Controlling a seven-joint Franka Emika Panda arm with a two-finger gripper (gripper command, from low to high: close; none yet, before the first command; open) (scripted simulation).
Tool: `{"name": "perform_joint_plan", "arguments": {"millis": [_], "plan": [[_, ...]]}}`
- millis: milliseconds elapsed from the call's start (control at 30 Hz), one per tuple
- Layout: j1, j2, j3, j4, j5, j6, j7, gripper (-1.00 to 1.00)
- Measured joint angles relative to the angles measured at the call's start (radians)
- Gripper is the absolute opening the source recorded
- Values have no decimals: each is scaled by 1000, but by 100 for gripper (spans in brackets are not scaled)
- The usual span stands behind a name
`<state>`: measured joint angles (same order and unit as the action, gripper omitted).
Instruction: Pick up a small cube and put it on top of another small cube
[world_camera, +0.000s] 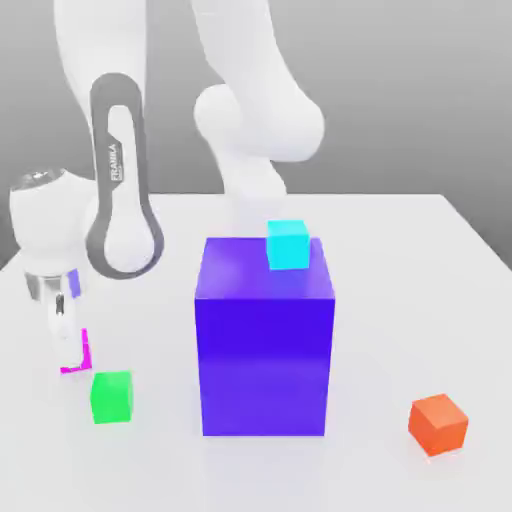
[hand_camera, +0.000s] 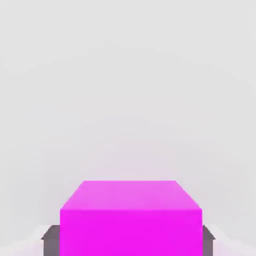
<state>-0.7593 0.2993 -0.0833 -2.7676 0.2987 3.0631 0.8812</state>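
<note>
Exterior view: the gripper (world_camera: 68, 345) is sitting low over the white table (world_camera: 400, 290) at the exterior view's left, fingers pinching the small magenta cube (world_camera: 80, 355), which is resting on the table just behind the green cube (world_camera: 111, 397). A big purple block (world_camera: 265, 345) is standing mid-table with a cyan cube (world_camera: 287, 245) sitting on top, and an orange cube (world_camera: 438, 423) is lying off toward the right.

Hand view: the small magenta cube (hand_camera: 131, 220) is sitting right between the dark fingertips (hand_camera: 50, 237), which are pressing against both its sides.
</note>
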Motion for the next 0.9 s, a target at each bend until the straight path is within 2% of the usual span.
{"name": "perform_joint_plan", "arguments": {"millis": [67,133,267,400,733,900], "plan": [[-2,-4,-1,-1,-7,-3,5,-100],[43,-59,-55,-14,-46,-46,36,-100],[97,-200,-146,-45,-202,-155,151,-100],[142,-284,-133,-46,-290,-233,254,-100],[299,-390,-35,-7,-323,-378,431,-100],[320,-256,-23,5,-280,-256,416,-100]]}}
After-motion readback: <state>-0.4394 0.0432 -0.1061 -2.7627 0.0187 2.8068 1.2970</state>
